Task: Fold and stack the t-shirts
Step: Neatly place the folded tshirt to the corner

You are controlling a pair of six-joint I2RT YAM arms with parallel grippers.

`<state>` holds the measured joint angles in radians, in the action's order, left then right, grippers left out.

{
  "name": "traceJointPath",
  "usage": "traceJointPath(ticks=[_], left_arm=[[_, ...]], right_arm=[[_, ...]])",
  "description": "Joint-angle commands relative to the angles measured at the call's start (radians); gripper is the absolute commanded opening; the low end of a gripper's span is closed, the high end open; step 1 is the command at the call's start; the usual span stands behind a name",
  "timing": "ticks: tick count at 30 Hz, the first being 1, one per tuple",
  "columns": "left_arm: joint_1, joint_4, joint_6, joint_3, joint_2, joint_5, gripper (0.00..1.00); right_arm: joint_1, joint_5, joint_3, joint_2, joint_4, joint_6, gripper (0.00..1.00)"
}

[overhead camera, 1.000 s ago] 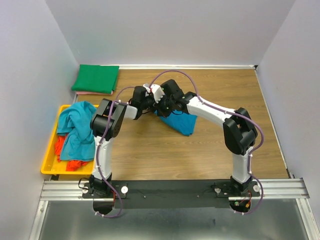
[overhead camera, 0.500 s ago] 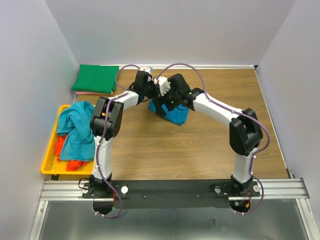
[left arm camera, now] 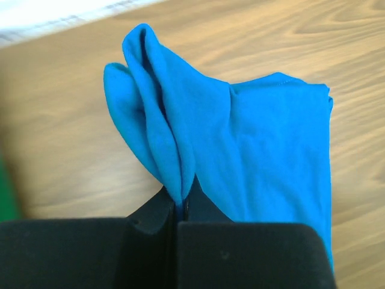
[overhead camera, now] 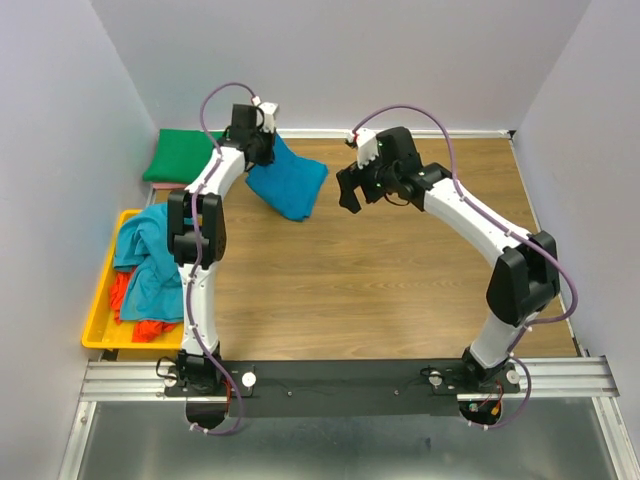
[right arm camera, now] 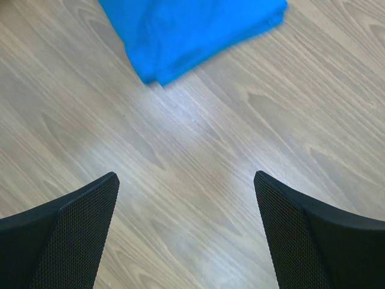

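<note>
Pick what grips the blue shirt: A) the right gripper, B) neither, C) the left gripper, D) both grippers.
C: the left gripper is pinched shut on a fold of the blue shirt, while the right gripper stands open over the table, apart from the cloth.

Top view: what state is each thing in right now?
left gripper: shut on the blue t-shirt
right gripper: open, empty
blue t-shirt: folded, hanging by one edge
green t-shirt: folded, lying in the far-left corner
teal and orange-red t-shirts: unfolded heap in the yellow tray
</note>
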<state>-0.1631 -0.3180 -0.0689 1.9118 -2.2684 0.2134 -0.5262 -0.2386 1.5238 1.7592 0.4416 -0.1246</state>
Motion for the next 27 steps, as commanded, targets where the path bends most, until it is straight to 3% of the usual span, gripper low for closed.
traceJointPath(ticks=[1,9,27], left_arm=[[0.042,-0.145,0.275,0.151,-0.032,-0.031,0.0],[0.065,-0.194,0.474,0.273,-0.026,-0.124,0.0],[0.135,-0.176,0.515,0.372,0.021,-0.094,0.0]], right_arm=[[0.009,0.027,-0.037,-0.053,0.04,-0.023,1.0],[0.012,0.036,-0.053,-0.075,0.039,-0.036,1.0],[0.012,0.041,-0.06,-0.073,0.046,-0.05,1.0]])
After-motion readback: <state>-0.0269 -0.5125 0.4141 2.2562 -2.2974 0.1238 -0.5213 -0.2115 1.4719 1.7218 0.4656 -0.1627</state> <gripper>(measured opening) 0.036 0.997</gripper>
